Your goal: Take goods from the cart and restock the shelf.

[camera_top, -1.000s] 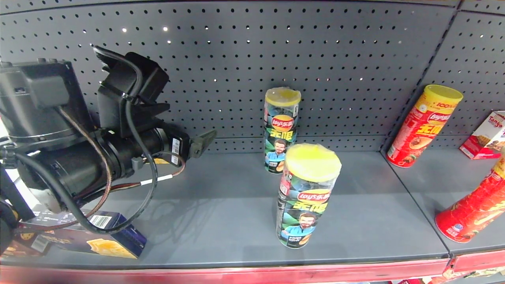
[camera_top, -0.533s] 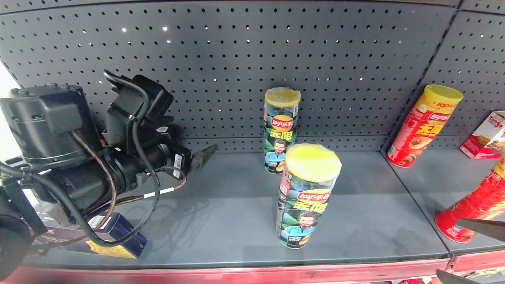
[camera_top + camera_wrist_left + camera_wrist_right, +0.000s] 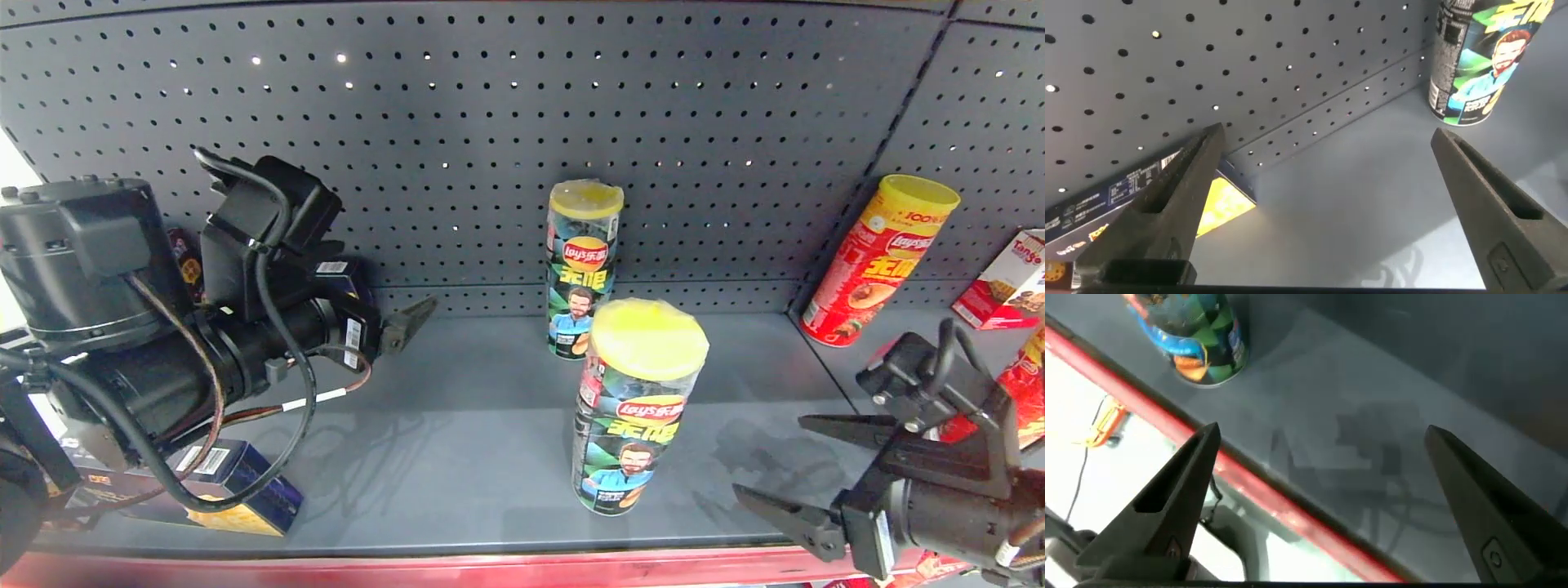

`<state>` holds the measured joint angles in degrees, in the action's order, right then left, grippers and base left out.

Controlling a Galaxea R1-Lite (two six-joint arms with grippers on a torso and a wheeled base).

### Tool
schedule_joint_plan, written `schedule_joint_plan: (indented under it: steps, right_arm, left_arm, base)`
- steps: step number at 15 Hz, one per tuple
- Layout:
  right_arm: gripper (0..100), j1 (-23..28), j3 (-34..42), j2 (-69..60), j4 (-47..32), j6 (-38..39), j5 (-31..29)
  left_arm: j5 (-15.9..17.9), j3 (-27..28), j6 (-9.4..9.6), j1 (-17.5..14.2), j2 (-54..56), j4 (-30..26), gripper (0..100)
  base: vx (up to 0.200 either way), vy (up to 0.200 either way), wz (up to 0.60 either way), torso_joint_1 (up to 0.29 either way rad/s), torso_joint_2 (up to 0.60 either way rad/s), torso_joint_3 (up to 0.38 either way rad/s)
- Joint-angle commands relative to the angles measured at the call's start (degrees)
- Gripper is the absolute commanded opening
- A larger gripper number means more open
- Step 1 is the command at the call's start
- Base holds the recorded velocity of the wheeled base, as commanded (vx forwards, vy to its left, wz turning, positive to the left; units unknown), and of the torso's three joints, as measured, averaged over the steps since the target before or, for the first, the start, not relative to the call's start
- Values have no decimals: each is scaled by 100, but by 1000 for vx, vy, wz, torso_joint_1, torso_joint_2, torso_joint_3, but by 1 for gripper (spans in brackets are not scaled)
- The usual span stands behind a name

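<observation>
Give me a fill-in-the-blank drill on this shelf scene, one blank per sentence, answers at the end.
1. The front chip can and the rear chip can both stand ____ on the shelf.
2. Both cans have lids coloured ____.
3. The right gripper, by the shelf's front edge, has its jaws ____.
4. The blue box lies flat under the ____ arm.
Answers: upright; yellow; open; left.
</observation>
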<state>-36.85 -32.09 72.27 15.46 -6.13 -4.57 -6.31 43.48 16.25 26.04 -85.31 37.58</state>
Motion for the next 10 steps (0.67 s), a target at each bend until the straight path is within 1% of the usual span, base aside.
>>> schedule_joint_plan:
  steps: [1, 5, 6, 10]
  right_arm:
    - [100, -6, -421, 578, 10, -2, -97]
    - [100, 47, -914, 947, 10, 7, -237]
    - [100, 117, -1028, 1053, 19, 7, -255]
    - [100, 126, -1151, 1193, 54, 7, -255]
  left_arm:
    - [-1, -24, 1, -2, 41, 12, 100]
    - [-1, 2, 1, -11, 41, 12, 100]
    - [-1, 2, 1, -64, 50, 12, 100]
    - [-1, 37, 1, -73, 50, 21, 100]
  base:
    - [0, 0, 0, 0, 0, 0]
    - [0, 0, 0, 0, 0, 0]
    - [0, 0, 0, 0, 0, 0]
    - [0, 0, 0, 0, 0, 0]
